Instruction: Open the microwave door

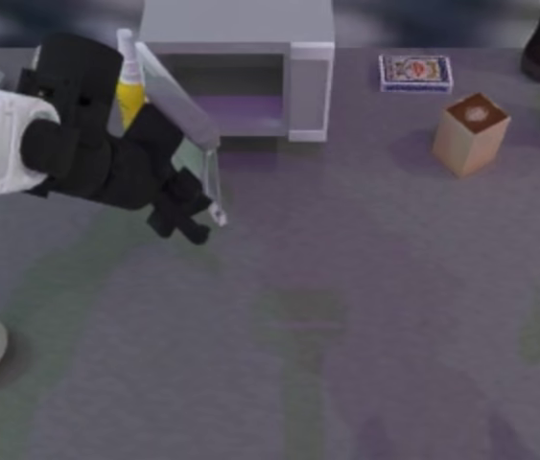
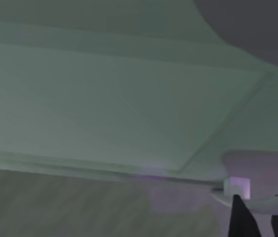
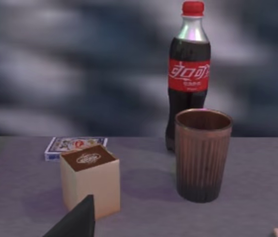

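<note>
One risk you faced: left tool [image 1: 193, 222], grasping handle at free edge of microwave door [image 1: 178, 105], could slip off. Door stood partly swung out from microwave [image 1: 241, 38], back of surface [image 1: 346, 335]. Right tool: cannot tell

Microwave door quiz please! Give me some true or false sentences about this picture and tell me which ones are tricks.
1. The microwave door is swung open. True.
2. The left gripper is at the door's free edge. True.
3. The tan box sits inside the microwave. False: it stands on the table to the microwave's right.
4. The cola bottle is lying on its side. False: it stands upright behind the brown cup.
5. The card pack lies flat on the table, to the right of the microwave. True.
</note>
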Tool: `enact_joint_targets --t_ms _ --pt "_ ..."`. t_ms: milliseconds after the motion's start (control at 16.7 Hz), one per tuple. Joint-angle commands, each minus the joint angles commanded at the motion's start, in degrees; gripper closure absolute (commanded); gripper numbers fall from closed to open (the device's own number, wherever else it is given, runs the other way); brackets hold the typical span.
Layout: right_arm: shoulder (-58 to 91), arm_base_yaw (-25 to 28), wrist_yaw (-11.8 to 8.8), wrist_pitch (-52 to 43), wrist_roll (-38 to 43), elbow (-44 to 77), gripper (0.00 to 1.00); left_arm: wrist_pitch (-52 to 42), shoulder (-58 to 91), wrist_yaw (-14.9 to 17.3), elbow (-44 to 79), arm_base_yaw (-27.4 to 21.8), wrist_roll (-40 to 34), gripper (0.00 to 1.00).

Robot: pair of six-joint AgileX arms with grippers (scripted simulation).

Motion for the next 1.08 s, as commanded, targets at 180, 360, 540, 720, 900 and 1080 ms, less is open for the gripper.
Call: enact_joint_targets --t_ms 180,360,540,720,900,1080 --pt "0.00 0.00 0.00 0.00 0.00 0.00 0.00 0.00 0.00 0.00 0.00 0.00 0.00 1.00" --pt "0.00 0.00 0.00 0.00 0.00 0.00 0.00 0.00 0.00 0.00 0.00 0.00 0.00 1.00" --pt "0.00 0.00 0.00 0.00 0.00 0.00 0.00 0.00 0.00 0.00 0.00 0.00 0.00 1.00" --pt "0.00 0.00 0.00 0.00 0.00 0.00 0.00 0.00 0.00 0.00 0.00 0.00 0.00 1.00" --pt "0.00 0.00 0.00 0.00 0.00 0.00 0.00 -0.05 -0.02 0.34 -0.23 -0.36 -0.22 1.00" --pt "0.00 0.00 0.00 0.00 0.00 0.00 0.00 -0.81 0.11 1.04 -0.18 0.27 1.24 1.00"
